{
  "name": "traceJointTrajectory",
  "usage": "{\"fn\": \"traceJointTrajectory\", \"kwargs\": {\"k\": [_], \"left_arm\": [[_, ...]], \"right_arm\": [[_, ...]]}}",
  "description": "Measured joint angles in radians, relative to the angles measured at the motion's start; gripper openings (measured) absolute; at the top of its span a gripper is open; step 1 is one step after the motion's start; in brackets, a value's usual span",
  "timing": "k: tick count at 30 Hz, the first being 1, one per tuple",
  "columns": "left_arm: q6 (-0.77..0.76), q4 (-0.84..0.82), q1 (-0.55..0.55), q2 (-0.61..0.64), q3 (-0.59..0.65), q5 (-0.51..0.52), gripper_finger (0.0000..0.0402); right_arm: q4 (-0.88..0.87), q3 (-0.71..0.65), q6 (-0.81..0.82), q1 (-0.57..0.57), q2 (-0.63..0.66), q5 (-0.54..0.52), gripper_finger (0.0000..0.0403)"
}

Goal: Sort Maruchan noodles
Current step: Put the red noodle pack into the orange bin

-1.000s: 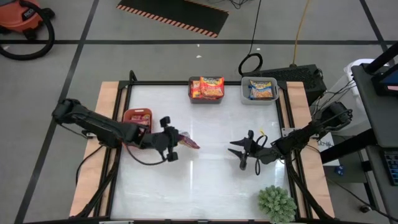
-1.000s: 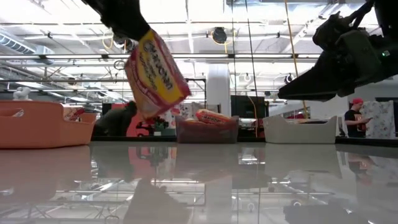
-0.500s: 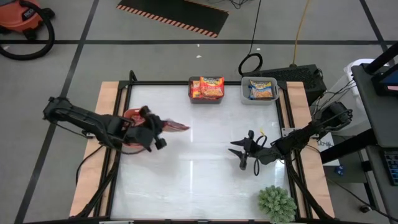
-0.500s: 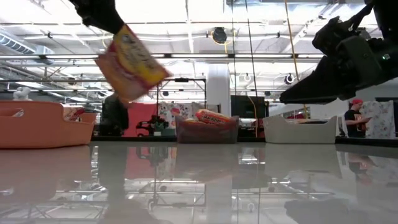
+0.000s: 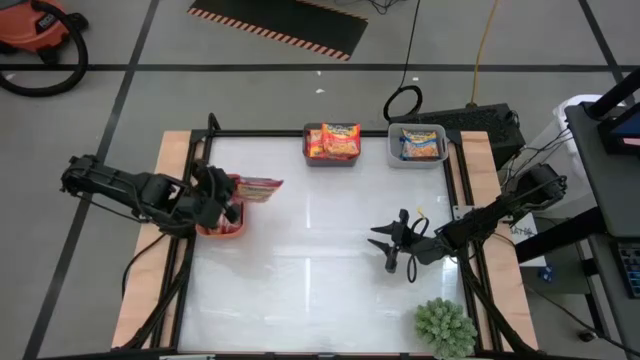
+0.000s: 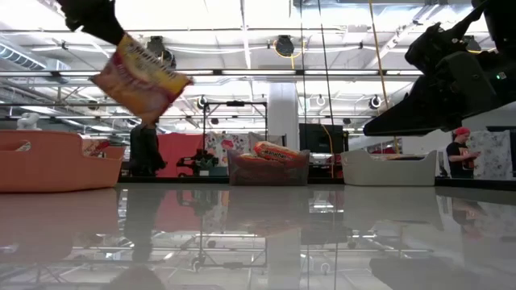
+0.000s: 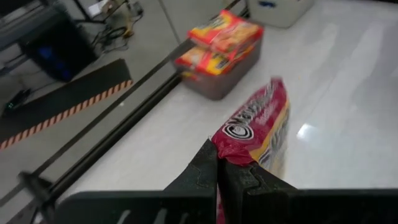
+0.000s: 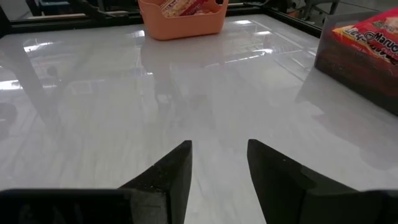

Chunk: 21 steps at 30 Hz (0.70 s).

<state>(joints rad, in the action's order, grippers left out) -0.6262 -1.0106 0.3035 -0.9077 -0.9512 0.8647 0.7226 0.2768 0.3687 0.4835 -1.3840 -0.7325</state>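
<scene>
Around: I see a red bin [image 5: 222,228] under my left pincer [image 5: 222,190], a plant [image 5: 445,326] at the bench [image 5: 320,270] corner.
Packet [image 5: 256,186]: up in the air, long side pointing toward the bench middle.
Left pincer: clamped on packet.
Right pincer [image 5: 387,247]: apart, holding nothing.

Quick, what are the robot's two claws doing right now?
Left gripper: shut on a noodle packet.
Right gripper: open, holding nothing.

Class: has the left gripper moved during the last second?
Yes. The left gripper, shut on a noodle packet, has moved left from mid-table to the red bin.
</scene>
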Motion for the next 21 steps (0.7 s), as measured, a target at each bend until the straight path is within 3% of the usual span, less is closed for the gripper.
{"fn": "traceJointTrajectory", "kwargs": {"k": [10, 17, 21], "left_arm": [[-0.197, -0.264, 0.001, 0.031, 0.0, -0.036, 0.0001], [-0.228, -0.38, 0.001, 0.041, 0.0, -0.225, 0.0001], [-0.263, -0.461, 0.018, 0.046, 0.0, -0.275, 0.0001]], "right_arm": [[0.003, 0.0, -0.01, 0.0, 0.0, 0.0, 0.0148], [0.0, 0.0, -0.01, 0.0, 0.0, 0.0, 0.0147], [-0.001, 0.0, 0.002, 0.0, 0.0, 0.0, 0.0147]]}}
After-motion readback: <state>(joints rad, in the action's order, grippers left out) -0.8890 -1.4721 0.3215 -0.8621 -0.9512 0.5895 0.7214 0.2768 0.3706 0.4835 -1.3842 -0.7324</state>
